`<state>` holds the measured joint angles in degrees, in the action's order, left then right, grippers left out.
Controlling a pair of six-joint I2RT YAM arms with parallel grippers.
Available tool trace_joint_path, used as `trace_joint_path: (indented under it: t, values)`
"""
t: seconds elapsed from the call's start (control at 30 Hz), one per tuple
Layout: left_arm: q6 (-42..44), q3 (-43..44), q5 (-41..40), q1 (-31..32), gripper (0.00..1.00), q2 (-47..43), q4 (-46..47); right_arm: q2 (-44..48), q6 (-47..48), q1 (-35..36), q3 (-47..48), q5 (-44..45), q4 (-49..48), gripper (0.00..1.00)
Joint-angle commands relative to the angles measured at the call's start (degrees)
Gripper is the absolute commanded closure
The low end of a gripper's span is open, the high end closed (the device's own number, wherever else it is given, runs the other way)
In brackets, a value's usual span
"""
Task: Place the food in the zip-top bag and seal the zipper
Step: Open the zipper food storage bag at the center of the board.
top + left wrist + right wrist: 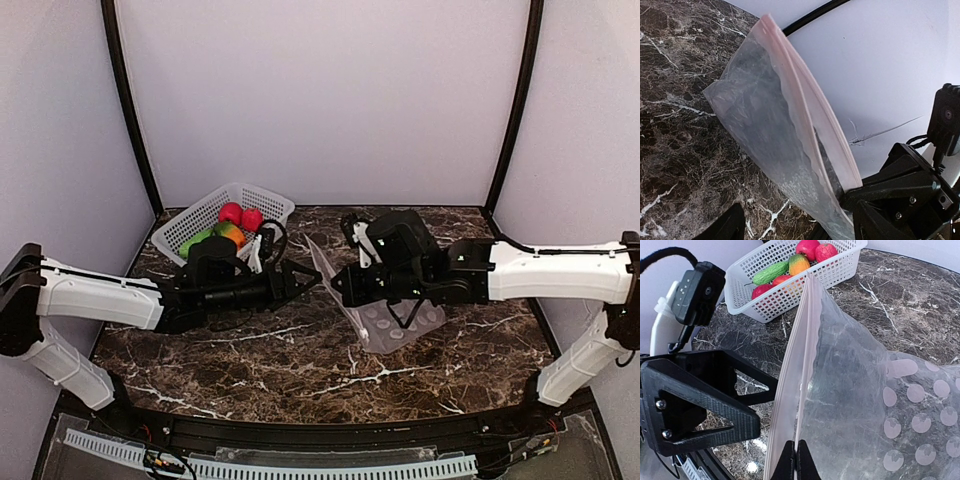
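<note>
Two arms, one zip-top bag [395, 322], one white lattice basket [272, 197] and a handful of toy food on the dark marbled table [300, 372]. In the basket at the back left of the table I count one green cucumber-like piece [770, 272], one orange-yellow-green piece [797, 263] and at least three red round ones [807, 246]; a further reddish bit shows through the lattice, but I cannot tell what it is.

The bag is clear plastic printed with white dots. Its body lies on the table right of centre, and its left edge is pulled up on end between the two arms. The pinkish zipper [801, 340] runs along that raised edge, its two lips slightly parted low down.

The right claw [794, 461] is pressed together, pinching the zipper edge. The left claw [305, 280] stands spread just beside that edge, gripping nothing.
</note>
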<state>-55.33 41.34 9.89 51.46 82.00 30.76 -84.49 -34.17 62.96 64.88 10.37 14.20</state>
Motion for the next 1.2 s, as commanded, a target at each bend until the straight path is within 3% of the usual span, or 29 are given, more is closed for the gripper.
trace_joint_path:
  t: [0.0, 0.37, 0.47, 0.57, 0.8, 0.9, 0.97, 1.17]
  values:
    - [-2.24, 1.36, -1.01, 0.30, 0.25, 1.16, 3.37, -1.66, 0.64, 1.47, 3.24, 3.58, -0.24, 1.00]
    - [-2.58, 2.47, -2.39, 0.26, 0.26, 3.52, 3.00, -4.53, 2.82, 3.29, 6.35, 7.87, 2.70, 1.00]
    - [-2.41, 2.51, -2.69, 0.25, 0.37, 3.90, 2.49, -4.71, 3.13, 3.52, 6.59, 8.57, 2.97, 1.00]
    - [-1.80, 2.91, -2.97, 0.30, 0.55, 4.05, 1.02, -4.89, 3.56, 3.66, 6.98, 9.61, 3.66, 1.00]
    - [-0.68, 3.03, -3.60, 0.29, 0.78, 4.12, -2.67, -5.33, 4.78, 4.04, 8.29, 12.14, 4.97, 1.00]
    - [0.23, 3.13, -4.43, 0.27, 0.94, 4.22, -5.29, -5.42, 5.51, 4.48, 9.77, 14.68, 6.72, 1.00]
    - [1.08, 3.13, -5.20, 0.24, 0.98, 4.17, -7.47, -5.55, 6.15, 5.19, 11.19, 17.30, 8.53, 1.00]
    - [5.67, 4.96, -10.65, 0.23, 0.99, 3.04, -18.46, -5.42, 8.18, 7.67, 14.80, 27.38, 13.07, 1.00]
